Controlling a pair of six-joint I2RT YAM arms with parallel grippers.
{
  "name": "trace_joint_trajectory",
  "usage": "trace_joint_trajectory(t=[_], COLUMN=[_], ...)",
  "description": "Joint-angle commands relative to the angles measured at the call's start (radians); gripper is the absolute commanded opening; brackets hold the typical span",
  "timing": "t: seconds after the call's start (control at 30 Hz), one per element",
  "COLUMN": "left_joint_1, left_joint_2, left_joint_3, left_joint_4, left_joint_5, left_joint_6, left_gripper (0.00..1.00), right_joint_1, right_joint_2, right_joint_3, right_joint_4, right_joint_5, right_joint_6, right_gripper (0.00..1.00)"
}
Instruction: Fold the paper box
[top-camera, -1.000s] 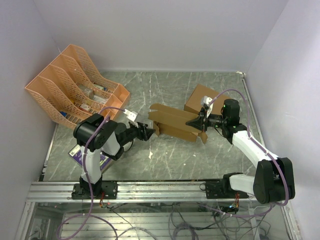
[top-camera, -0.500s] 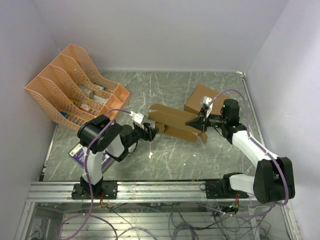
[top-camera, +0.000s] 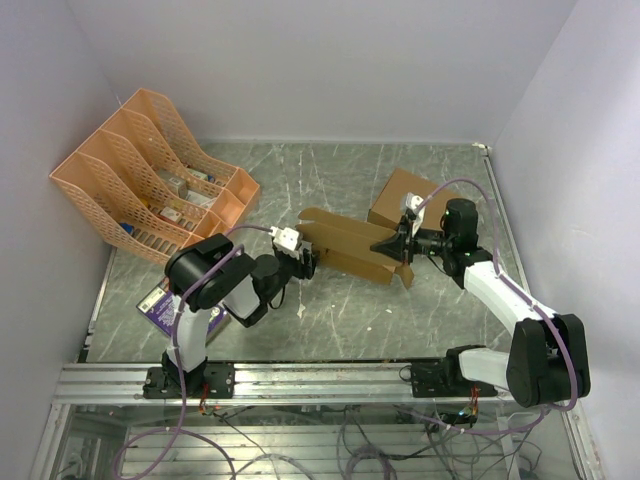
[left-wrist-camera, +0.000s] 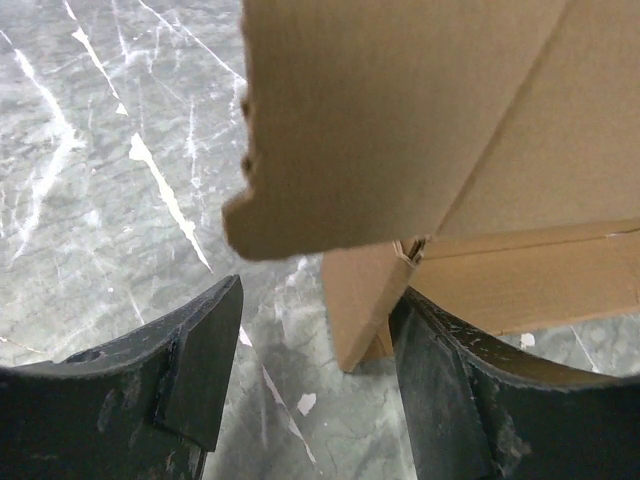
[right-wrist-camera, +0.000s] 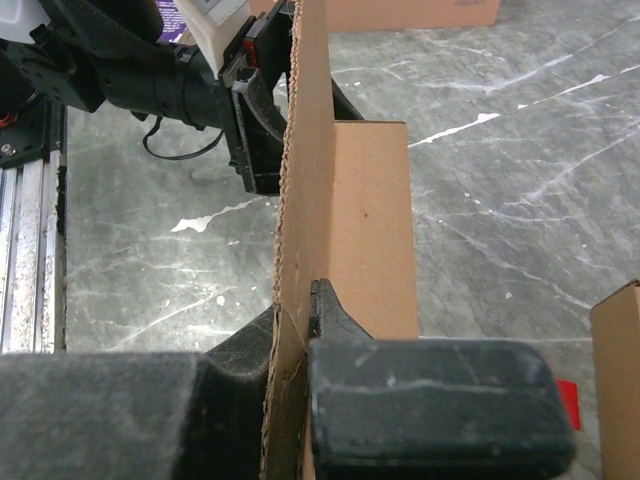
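Paper box (top-camera: 345, 245) half-formed, roughly mid-table (top-camera: 340, 320), lying long-ways between the two arms with one panel standing up on edge. Right gripper (top-camera: 393, 245) clamped onto the right end. In its wrist view, thin cardboard wall pinched tight between the pads (right-wrist-camera: 430, 400), jagged cut edge running straight away from the camera.

Left gripper (top-camera: 305, 262) parked right at the left end, jaws spread wide, not squeezing anything. From its own wrist cam: big flap (left-wrist-camera: 370, 120) overhead with a notched corner, smaller flap (left-wrist-camera: 365, 305) hanging down into the gap, just beside the finger (left-wrist-camera: 450, 400) on the right of that view. Touching or not, hard to say. Gray marbled surface underneath, white veins all over.

Other stuff around: orange file rack (top-camera: 150, 170) back left against the wall, small odds and ends in its slots. Bigger brown box (top-camera: 405, 195) just behind the right end of the folding job, close to the right wrist. Purple packet (top-camera: 160, 305) flat on the table under the left arm, mostly hidden.
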Motion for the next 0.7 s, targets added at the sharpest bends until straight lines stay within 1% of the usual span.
trace_joint_trajectory(t=[0.0,0.13,0.2,0.33,0.43,0.53,0.6,0.63,0.67], left_joint_1=[-0.016,-0.042,-0.058,-0.088,-0.12,-0.146,-0.154,-0.154,-0.154], left_joint_2=[0.017,0.029,0.036,0.044,0.044,0.042,0.043,0.047,0.051], left_joint_3=[0.031,0.053,0.059,0.065,0.061,0.065,0.065,0.063,0.062], left_joint_4=[0.236,0.235,0.236,0.236,0.236,0.236,0.236,0.236,0.237], left_joint_5=[-0.127,-0.184,-0.221,-0.286,-0.372,-0.433,-0.466,-0.472,-0.477], left_joint_6=[0.027,0.027,0.029,0.033,0.047,0.07,0.067,0.06,0.048], left_gripper=[0.69,0.67,0.63,0.45,0.31,0.2,0.09,0.11,0.15], right_joint_1=[0.011,0.014,0.013,0.014,0.014,0.017,0.017,0.017,0.016], right_joint_2=[0.011,0.011,0.011,0.011,0.011,0.013,0.013,0.013,0.012], right_joint_3=[-0.022,-0.021,-0.021,-0.02,-0.019,-0.016,-0.015,-0.015,-0.016], right_joint_4=[-0.015,-0.022,-0.025,-0.021,-0.013,-0.01,-0.008,-0.006,-0.004], right_joint_5=[-0.008,-0.008,-0.007,-0.006,-0.006,-0.003,-0.001,0.001,0.001], right_joint_6=[0.008,0.005,0.003,0.009,0.02,0.024,0.025,0.028,0.031], right_gripper=[0.0,0.0,0.0,0.0,0.0,0.0,0.0,0.0,0.0])
